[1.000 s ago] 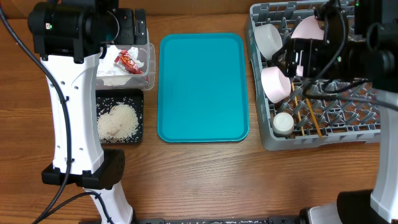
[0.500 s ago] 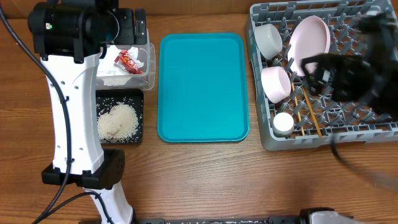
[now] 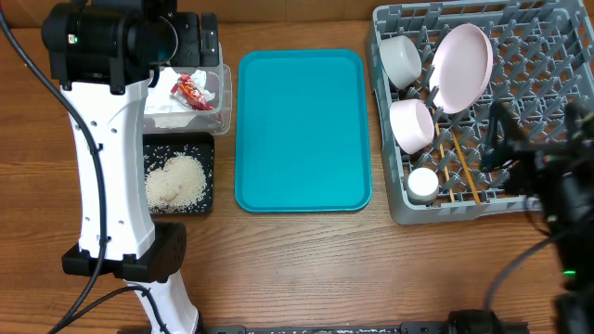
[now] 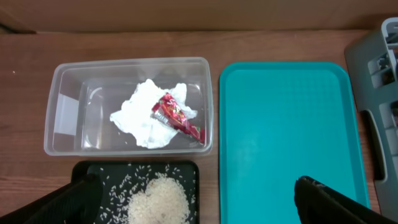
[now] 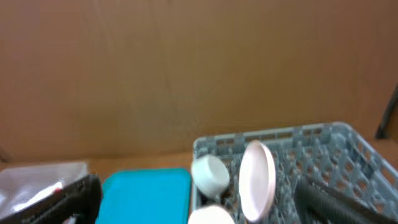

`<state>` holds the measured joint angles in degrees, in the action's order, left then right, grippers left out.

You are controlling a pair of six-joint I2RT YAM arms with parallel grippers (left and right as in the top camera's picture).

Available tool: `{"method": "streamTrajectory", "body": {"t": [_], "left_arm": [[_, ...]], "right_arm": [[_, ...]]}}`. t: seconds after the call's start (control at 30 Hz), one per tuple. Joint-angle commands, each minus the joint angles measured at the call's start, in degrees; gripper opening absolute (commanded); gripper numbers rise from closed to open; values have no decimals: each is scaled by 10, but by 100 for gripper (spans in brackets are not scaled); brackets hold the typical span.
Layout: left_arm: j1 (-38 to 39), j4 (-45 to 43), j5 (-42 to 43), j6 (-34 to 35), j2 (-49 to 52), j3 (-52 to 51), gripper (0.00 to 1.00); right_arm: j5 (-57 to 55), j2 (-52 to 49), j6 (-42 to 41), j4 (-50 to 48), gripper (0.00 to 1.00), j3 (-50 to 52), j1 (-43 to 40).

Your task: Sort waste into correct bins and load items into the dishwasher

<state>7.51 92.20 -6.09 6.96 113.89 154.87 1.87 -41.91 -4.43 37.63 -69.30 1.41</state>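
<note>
Waste, sorted: the crinkled red snack wrapper (image 4: pixel 178 116) lies on the crumpled white napkin (image 4: pixel 138 118) inside the clear tub (image 4: pixel 71 93) at the worktop's far-left edge. Loose rice (image 3: pixel 174 181) is heaped in the black tray (image 3: pixel 208 206) touching the tub's near side. Dishes, loaded: in the grey dish rack (image 3: pixel 397 210) at the far-right corner, a pale pink plate (image 3: pixel 464 65) stands on edge. Two bowls (image 3: pixel 401 58) (image 3: pixel 412 125) line the rack's left edge, and a small white cup (image 3: pixel 423 185) sits in its near-left corner beside two chopsticks (image 3: pixel 461 167). A teal tray (image 3: pixel 302 130) occupies the worktop (image 3: pixel 306 269) between bins and rack. The left gripper (image 4: pixel 196 183) and right gripper (image 5: pixel 196 186) both have fingers spread wide, holding nothing.
</note>
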Motion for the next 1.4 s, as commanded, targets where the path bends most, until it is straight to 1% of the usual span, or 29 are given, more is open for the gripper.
{"method": "streamTrajectory", "body": {"t": [0.0,0.17,0.3,0.43,0.57,0.67,0.77,0.9,1.07,1.37], "left_arm": [[3,1,-3,-1,-7,0,100],[3,1,-3,-1,-7,0,100],[3,1,-3,-1,-7,0,100],[3,1,-3,-1,-7,0,100],[3,1,-3,-1,-7,0,100],[3,1,-3,-1,-7,0,100],[3,1,-3,-1,-7,0,100],[3,1,-3,-1,-7,0,100],[3,1,-3,-1,-7,0,100],[3,1,-3,-1,-7,0,100]], "right_arm": [[-14,85,1,-89,100,155,-12],[-13,217,-1,-276,100,405,-18],[-3,301,-1,-367,100,546,-18],[-3,378,-1,-420,100,637,-18],[-3,418,-1,-433,100,675,-18],[-4,418,0,-457,100,688,-18],[-8,418,-1,-450,100,688,-18],[-7,418,-1,-422,100,688,-18],[-3,418,-1,-327,100,689,-18],[-5,417,-1,-330,100,688,-18]]}}
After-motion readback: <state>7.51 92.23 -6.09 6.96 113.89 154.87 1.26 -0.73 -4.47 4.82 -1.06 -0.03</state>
